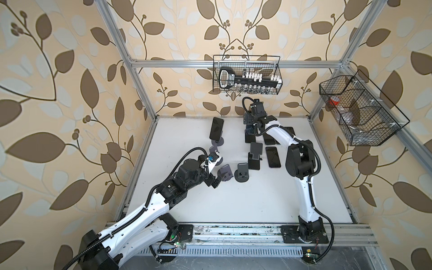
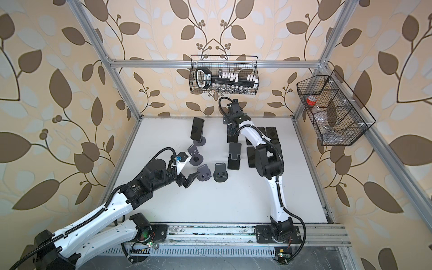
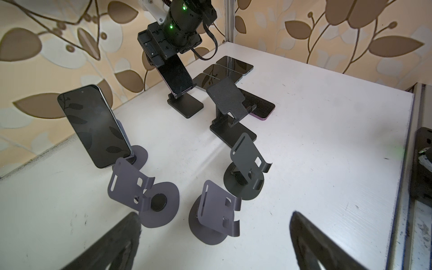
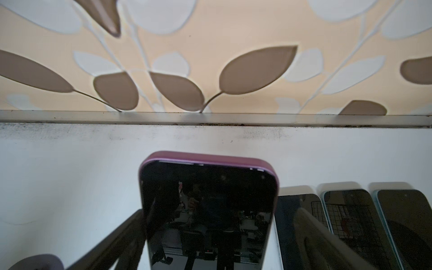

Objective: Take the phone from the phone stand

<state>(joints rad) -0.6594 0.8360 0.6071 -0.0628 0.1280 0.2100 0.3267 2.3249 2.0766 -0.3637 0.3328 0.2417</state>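
On the white tabletop (image 1: pixel 233 198), the right gripper (image 4: pixel 210 224), jaws wide and empty, straddles the purple phone (image 3: pixel 178 74), still on its stand (image 3: pixel 185 105).

No legible text; label (image 1: pixel 230 80) in wire basket (image 1: pixel 245 56) perhaps lettered, blurred.

white table (image 1: pixel 210 205) — stands (image 1: pixel 242 173), flat phones (image 1: pixel 273 157)
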